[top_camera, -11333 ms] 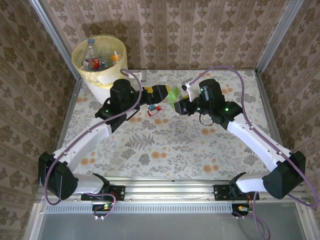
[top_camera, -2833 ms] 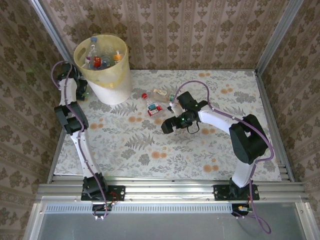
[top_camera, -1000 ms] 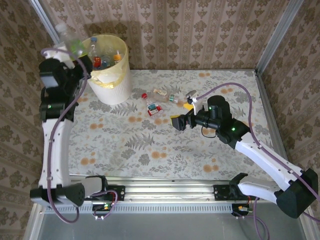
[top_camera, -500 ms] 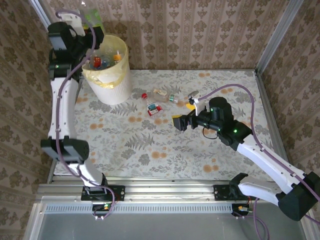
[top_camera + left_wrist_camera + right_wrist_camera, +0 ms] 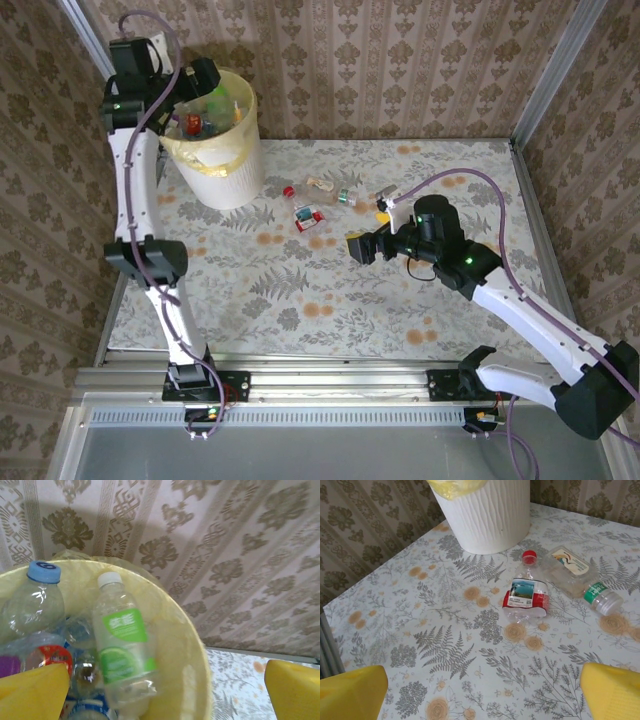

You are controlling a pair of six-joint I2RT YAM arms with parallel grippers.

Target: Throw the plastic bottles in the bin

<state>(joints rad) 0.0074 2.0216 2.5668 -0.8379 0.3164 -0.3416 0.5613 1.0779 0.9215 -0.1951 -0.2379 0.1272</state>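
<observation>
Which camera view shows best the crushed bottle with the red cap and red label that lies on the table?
The right wrist view: the red-label bottle lies near its centre, large, cap and label picture plain. The top external view gives it small, right of the bin, colours only. The left wrist camera looks into the bin.

Bin [image 5: 228, 178], upper left of top view: tall, round, white, ribbed wall, yellowish liner [image 5: 203, 158] folded over rim. Upright, packed w/ bottles. In left wrist view, green-label bottle [image 5: 125, 650] is clear w/ white cap. It lies on top inside bin, leaning on inner wall, cap toward top of frame. Blue-cap bottle [image 5: 36, 607] just left of it, cap up too. Outside bin, mid-frame in right wrist view: crushed red-label bottle [image 5: 526, 596], red cap pointing toward bin. Up-right of it, flattened clear bottle [image 5: 577, 575] w/ green band, on its side.
</observation>
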